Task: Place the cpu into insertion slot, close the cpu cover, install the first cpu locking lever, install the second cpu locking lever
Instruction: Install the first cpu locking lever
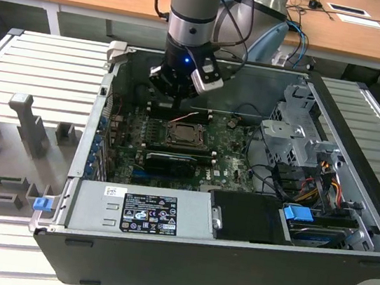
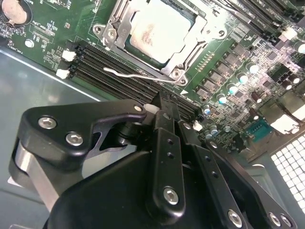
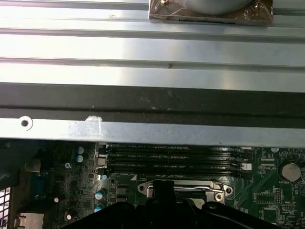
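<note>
The cpu (image 2: 159,31) shows its pale tan face inside the insertion slot (image 1: 179,135) on the green board. The silvery cpu cover (image 2: 116,28) lies down around it as a frame. A thin wire locking lever (image 2: 138,74) runs along the socket's edge beside the memory slots, with its hooked end free over them. My gripper (image 2: 162,101) hangs just above that lever, fingers together and holding nothing. In the exterior view the gripper (image 1: 174,101) is inside the case, a little behind the socket. In the first wrist view the gripper (image 3: 163,188) overlaps the socket frame (image 3: 219,191).
Black memory slots (image 3: 171,157) lie between the socket and the case wall (image 3: 152,131). A long black card (image 1: 170,161) sits in front of the socket. The power supply (image 1: 145,211), drive cage (image 1: 293,139) and cables (image 1: 312,181) crowd the case. Grey fixtures (image 1: 29,127) stand outside.
</note>
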Controlling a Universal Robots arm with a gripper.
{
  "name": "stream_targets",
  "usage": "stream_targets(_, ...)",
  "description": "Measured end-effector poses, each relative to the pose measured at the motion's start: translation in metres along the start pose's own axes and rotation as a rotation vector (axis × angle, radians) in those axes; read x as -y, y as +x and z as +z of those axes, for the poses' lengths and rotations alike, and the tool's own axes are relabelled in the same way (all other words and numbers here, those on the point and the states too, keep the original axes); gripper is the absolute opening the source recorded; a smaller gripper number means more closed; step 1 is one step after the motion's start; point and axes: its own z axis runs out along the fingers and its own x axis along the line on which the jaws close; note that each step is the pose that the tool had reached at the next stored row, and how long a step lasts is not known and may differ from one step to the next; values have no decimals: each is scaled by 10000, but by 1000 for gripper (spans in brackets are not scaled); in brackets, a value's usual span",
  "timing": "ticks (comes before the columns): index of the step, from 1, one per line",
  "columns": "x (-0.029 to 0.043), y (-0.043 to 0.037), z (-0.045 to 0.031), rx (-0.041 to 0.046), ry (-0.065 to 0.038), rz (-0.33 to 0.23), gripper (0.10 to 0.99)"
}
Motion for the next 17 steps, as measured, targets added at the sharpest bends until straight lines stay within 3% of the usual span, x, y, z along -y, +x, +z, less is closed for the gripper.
stream_targets(4, 3, -32, 13, -1, 1, 0, 106)
stream_targets(10, 12, -55, 95, -17, 1, -188, 106)
stream_targets(13, 12, -162, 157, -16, -22, -192, 106)
stream_targets(17, -11, -188, 168, -17, -31, -194, 106)
